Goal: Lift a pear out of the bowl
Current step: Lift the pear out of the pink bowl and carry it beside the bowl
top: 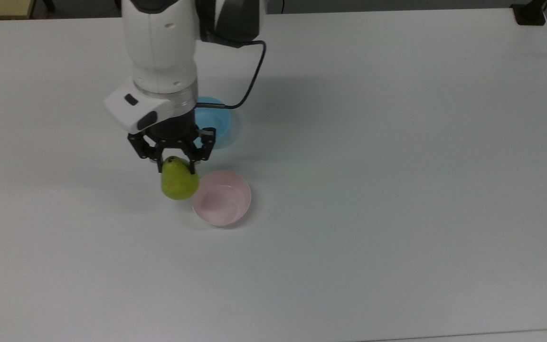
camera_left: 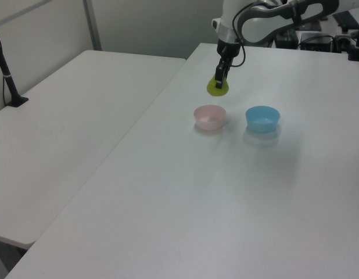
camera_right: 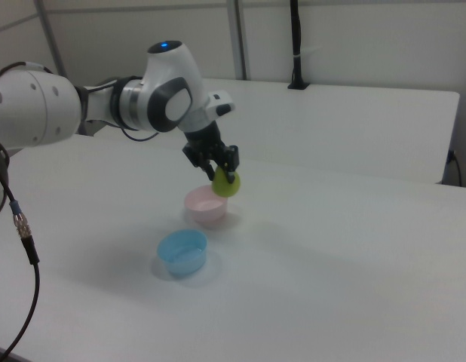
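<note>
The jaws are closed on the pear's (top: 179, 182) narrow top, and it hangs base down, in the air above the desk (top: 397, 190). The pink bowl (top: 221, 198) sits just to the top view's right of it, with a blue bowl (top: 216, 122) beyond.

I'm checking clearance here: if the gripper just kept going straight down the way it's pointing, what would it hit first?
Probably bare table. The gripper, shut on the pear, hangs beside the pink bowl, toward the top view's left, so the pear would likely land first; depth is uncertain.
</note>
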### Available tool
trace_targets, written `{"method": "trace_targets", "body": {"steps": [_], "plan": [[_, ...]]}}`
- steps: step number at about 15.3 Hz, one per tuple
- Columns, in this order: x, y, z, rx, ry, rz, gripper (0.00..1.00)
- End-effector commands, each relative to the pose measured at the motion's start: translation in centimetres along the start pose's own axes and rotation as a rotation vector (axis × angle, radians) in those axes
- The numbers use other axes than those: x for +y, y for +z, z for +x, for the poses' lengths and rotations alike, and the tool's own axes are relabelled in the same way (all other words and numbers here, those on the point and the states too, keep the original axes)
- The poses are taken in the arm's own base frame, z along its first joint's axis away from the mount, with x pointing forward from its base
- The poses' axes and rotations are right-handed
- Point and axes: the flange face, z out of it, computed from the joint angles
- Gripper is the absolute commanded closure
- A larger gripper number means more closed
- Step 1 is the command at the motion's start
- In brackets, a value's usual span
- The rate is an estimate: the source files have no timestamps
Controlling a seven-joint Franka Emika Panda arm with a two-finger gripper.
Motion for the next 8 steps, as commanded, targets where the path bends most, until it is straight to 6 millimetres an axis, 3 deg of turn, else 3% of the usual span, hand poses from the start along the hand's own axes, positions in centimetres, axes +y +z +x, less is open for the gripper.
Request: {"method": "trace_targets", "body": {"steps": [1,5,8], "plan": [[2.8,1.5,0.1,0.029,-0.001,-0.022,0.63],[5.4,4.4,-0.1,0.045,-0.013,-0.037,0.63],[6.3,6.5,-0.1,0.066,-0.007,-0.046,0.62]]}}
